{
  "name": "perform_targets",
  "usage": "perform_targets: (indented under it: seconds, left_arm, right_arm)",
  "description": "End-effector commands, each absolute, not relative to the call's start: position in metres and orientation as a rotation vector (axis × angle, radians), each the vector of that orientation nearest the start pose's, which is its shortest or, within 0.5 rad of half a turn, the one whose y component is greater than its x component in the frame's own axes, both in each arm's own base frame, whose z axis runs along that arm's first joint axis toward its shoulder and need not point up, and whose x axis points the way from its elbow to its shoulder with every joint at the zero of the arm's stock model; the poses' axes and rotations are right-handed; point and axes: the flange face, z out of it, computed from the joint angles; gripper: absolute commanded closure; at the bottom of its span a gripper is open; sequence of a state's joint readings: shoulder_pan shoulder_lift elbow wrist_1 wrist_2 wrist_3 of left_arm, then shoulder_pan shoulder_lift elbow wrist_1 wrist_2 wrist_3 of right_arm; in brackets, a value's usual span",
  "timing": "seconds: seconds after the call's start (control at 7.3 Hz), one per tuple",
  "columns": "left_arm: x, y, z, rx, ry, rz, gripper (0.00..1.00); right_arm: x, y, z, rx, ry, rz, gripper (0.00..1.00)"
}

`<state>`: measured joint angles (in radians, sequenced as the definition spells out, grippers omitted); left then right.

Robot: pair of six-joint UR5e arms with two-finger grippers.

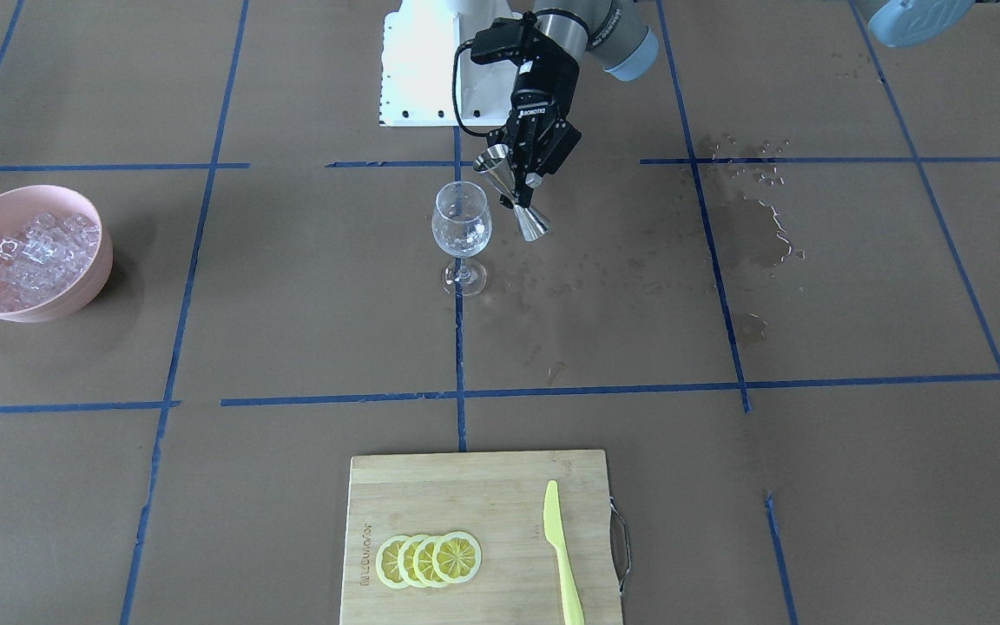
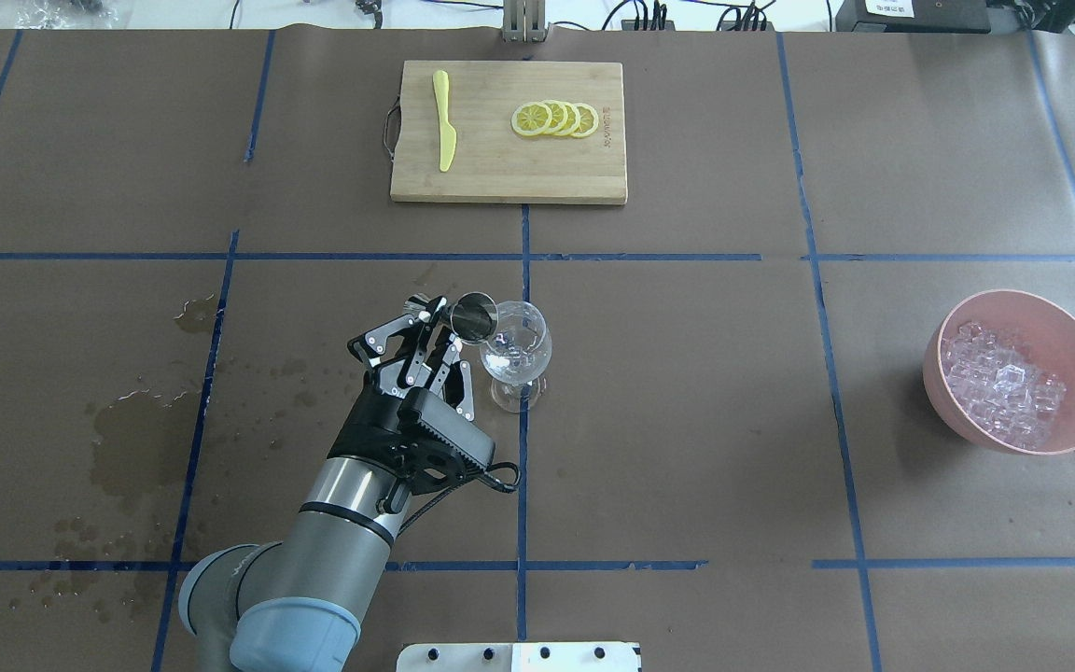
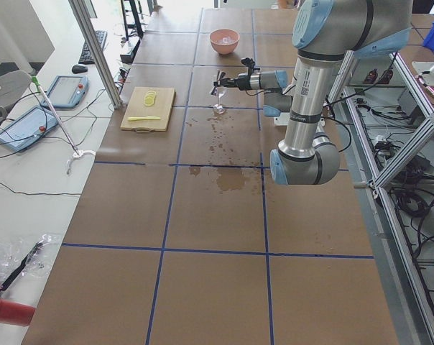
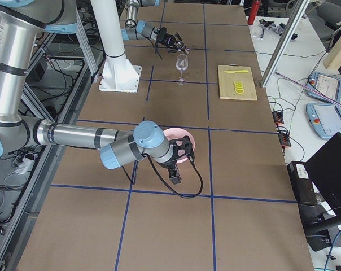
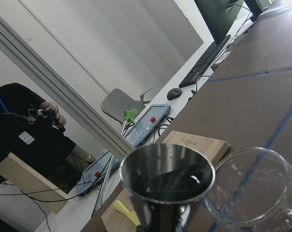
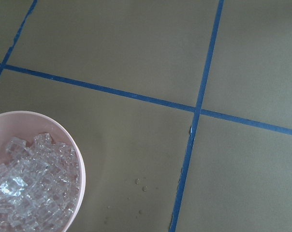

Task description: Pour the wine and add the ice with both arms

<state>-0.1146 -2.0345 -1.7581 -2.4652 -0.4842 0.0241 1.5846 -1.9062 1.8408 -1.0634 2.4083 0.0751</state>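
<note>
Brown-paper tabletop (image 1: 292, 286) with a blue tape grid.

Front view: wine glass (image 1: 462, 233) stands upright mid-table. The left gripper (image 1: 519, 184) pinches a steel jigger (image 1: 533, 226) at its waist. The jigger is tilted, its upper mouth just beside the glass rim. Wine can't be made out in jigger or glass. A pink bowl (image 1: 75, 295) heaped with ice (image 1: 36, 256) sits well apart from the glass, on the robot's right. Cutting board (image 1: 483, 486) with lemon slices (image 1: 429, 560) and a yellow knife (image 1: 561, 555) lies beyond the glass, away from the robot's base. Wet stains (image 1: 765, 226) are on the glass's opposite side from the bowl.

Overhead: jigger mouth overlaps the glass rim, fingers clamped on the jigger.

Left side view: same grasp above the glass, small.

Right side view: right gripper (image 4: 183, 151) is at the pink bowl, far from the glass. It is spread.

Left wrist: jigger's dark open mouth is next to the glass rim, with a person in the background.

Right wrist: shows the bowl edge with ice, droplets and taped paper.
</note>
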Motion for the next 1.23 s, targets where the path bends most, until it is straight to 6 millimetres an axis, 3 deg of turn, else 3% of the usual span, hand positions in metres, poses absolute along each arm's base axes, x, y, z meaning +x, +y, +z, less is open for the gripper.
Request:
perform_targets:
  seconds: [0.0,0.55,1.1]
  left_arm:
    - [0.519,-0.286,0.192,1.58,0.112,0.394,1.0]
    - [0.53,-0.29,0.191,1.586,-0.058,0.503,1.0]
    - [0.527,-0.291,0.188,1.584,-0.202,0.581,1.0]
  right_arm:
    - [0.064,-0.369,0.607,0.388,-0.835,-0.102,0.0]
    - [0.064,-0.367,0.616,0.371,-0.837,-0.094,0.0]
    - [0.064,-0.367,0.621,0.363,-0.837,-0.092,0.0]
